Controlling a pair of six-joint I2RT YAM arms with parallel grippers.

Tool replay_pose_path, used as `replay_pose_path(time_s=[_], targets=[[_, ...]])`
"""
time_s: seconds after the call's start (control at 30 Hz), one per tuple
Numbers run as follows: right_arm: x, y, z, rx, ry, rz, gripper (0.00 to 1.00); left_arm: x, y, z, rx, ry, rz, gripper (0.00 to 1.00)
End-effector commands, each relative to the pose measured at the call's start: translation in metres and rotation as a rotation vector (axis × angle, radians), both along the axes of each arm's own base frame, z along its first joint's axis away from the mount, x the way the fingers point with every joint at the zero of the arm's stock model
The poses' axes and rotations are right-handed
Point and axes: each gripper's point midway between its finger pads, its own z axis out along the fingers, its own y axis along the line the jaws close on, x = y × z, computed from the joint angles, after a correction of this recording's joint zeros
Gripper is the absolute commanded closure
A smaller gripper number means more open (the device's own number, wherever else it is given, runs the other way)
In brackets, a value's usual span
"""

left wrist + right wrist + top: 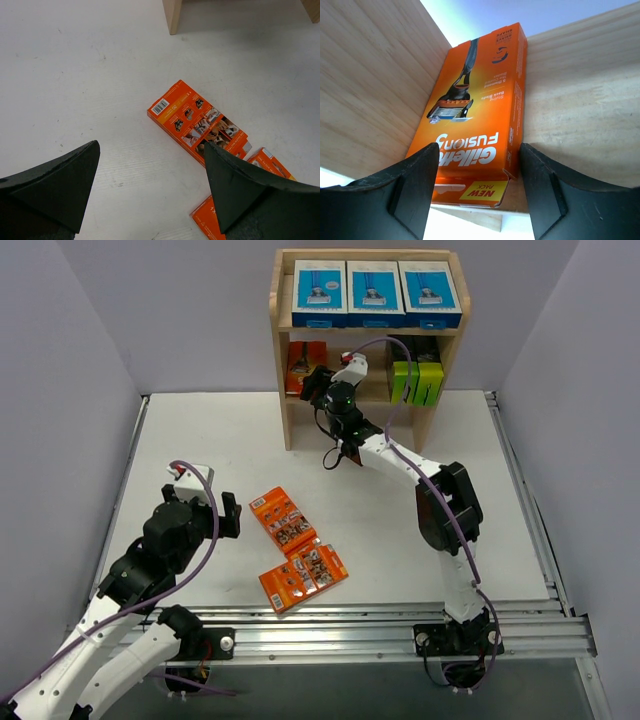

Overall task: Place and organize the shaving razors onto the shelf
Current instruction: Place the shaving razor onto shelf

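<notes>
Standing between the fingers of the right gripper (pixel 479 147), one orange pack (pixel 475 90) is upright at the end of the middle tier of the shelf (pixel 570 100), close against the wooden side panel, so this placement looks all but done. Directly above the gripper, three blue-and-white boxes (pixel 372 292) line the top tier side by side. Along the gripper's own tier, at the far end from it, the black-and-lime boxes (pixel 418 383) stand together. Well behind it, back toward the arm bases, two orange packs (pixel 303 575) lie flat on the table (pixel 200 440), touching or nearly so. Those, I judge, are what is left to shelve.

As for the pincer itself, the right jaws stand at a middling width and flank the pack's sides closely. Whether they press it or merely bracket it cannot be told. The left gripper (pixel 151 146), far back from the shelf, is spread wide and holds nothing. It hovers over the table with the nearest loose pack just ahead of its fingertips.
</notes>
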Motion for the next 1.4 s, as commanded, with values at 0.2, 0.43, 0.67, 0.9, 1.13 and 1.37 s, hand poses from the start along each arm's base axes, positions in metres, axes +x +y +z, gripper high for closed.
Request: replay_pose_path(time_s=[0.2,0.43,0.67,0.9,1.13,1.37], targets=[[-0.002,0.025,0.010,0.044,-0.065,0.105,0.39,0.005,-0.005,0.009,-0.013,-0.039,-0.013,0.06],[-0.006,0.019,0.009,0.038,-0.058,0.091,0.36,0.006,-0.005,0.009,-0.010,-0.037,-0.012,0.06],[-0.010,0.010,0.018,0.037,-0.062,0.067,0.30,0.006,-0.005,0.009,-0.009,-0.035,-0.012,0.06],[-0.015,0.006,0.017,0.027,-0.038,0.061,0.25,0.005,-0.004,0.010,-0.011,-0.037,-0.008,0.06],[-0.019,0.000,0.018,0.017,-0.025,0.044,0.23,0.006,-0.004,0.009,-0.005,-0.036,-0.006,0.06],[-0.022,-0.006,0.022,0.016,-0.027,0.025,0.22,0.006,-0.003,0.008,-0.001,-0.031,-0.003,0.06]])
